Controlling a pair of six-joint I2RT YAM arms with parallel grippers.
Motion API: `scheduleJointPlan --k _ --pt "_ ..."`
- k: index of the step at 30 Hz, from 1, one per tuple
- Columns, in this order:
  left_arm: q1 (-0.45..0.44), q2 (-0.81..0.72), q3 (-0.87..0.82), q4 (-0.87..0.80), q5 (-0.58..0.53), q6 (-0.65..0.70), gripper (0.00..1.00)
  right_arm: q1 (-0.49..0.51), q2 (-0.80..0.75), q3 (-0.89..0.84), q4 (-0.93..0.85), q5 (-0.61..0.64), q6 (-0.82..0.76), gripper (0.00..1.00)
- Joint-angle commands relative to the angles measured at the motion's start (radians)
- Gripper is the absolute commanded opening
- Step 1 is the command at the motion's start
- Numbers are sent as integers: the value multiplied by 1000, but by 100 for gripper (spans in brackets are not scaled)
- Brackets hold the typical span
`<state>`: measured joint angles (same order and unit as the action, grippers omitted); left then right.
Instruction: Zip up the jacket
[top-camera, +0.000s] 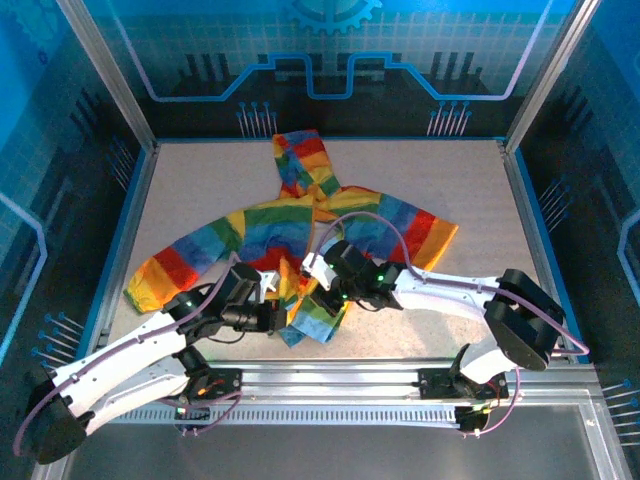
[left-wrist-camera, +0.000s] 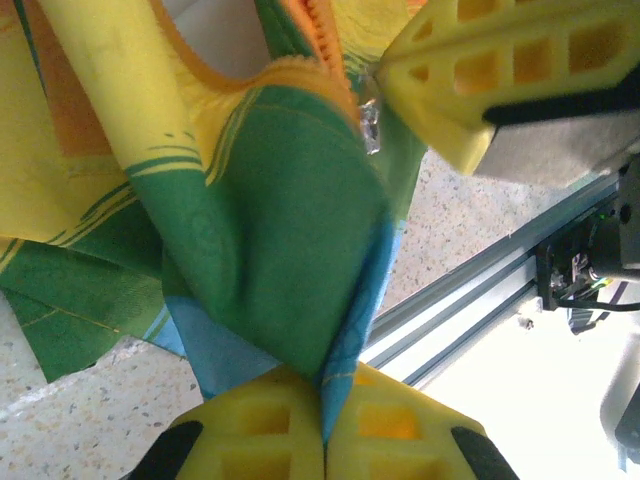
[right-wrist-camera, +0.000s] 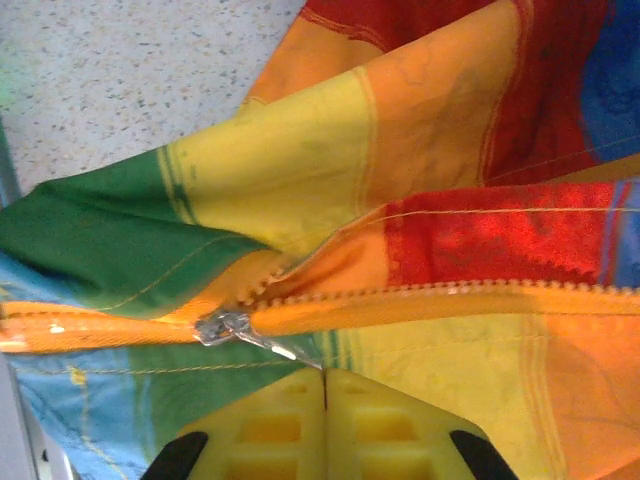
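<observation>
Speckled tabletop (top-camera: 460, 180) | jacket (top-camera: 290, 225) mid-table, long axis near-far, hood (top-camera: 300, 155) toward far edge, hem (top-camera: 305, 325) toward arms | left gripper (left-wrist-camera: 323, 390) clenched on jacket hem | right gripper (right-wrist-camera: 323, 380) clamped on zipper pull (right-wrist-camera: 255, 335)

Rainbow-striped cloth jacket (right-wrist-camera: 300, 170): thin woven fabric, matt, creased, fine visible topstitching. Orange plastic zipper teeth (right-wrist-camera: 450, 292): smooth, faint sheen. Small silver metal slider (right-wrist-camera: 222, 327): bright, glossy. Yellow latticed fingers (right-wrist-camera: 265, 425) of right gripper (right-wrist-camera: 324, 380): moulded plastic, matt. Speckled pale tabletop (top-camera: 450, 180): grainy, dull. Silver metal rail (top-camera: 340, 378): brushed, satin. White arm casing (top-camera: 120, 365): smooth plastic, slight gloss.
</observation>
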<state>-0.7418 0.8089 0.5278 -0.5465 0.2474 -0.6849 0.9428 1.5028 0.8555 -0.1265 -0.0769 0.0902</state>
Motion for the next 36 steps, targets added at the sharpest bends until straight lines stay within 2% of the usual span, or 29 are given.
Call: scheduleJointPlan --k 1,7,11,13,15,16,21,29,36 --pt "-8 -22 15 -66 12 -27 0 -30 19 49 -42 61 14 0" --pt "-11 -54 7 -88 -3 -39 0 -40 26 65 -48 54 8 0" --pt "-11 -61 -1 -87 -8 -36 0 -36 -5 32 15 -72 -66 0" --pt "-11 -57 2 -86 -7 -28 0 -33 -31 2 47 -131 -117 11" --pt "-11 -53 9 -91 -6 -7 0 -34 -46 -1 48 -184 -192 35" --pt "-11 -51 15 -97 -8 7 0 -35 -47 4 39 -197 -225 41" --pt "-10 -23 72 -123 -14 114 0 -38 -10 66 -53 -250 -410 58" --pt "-11 84 174 -196 -10 286 0 -40 21 30 121 -290 -545 63" --pt "-11 69 186 -194 -18 319 0 -54 79 60 82 -319 -568 61"
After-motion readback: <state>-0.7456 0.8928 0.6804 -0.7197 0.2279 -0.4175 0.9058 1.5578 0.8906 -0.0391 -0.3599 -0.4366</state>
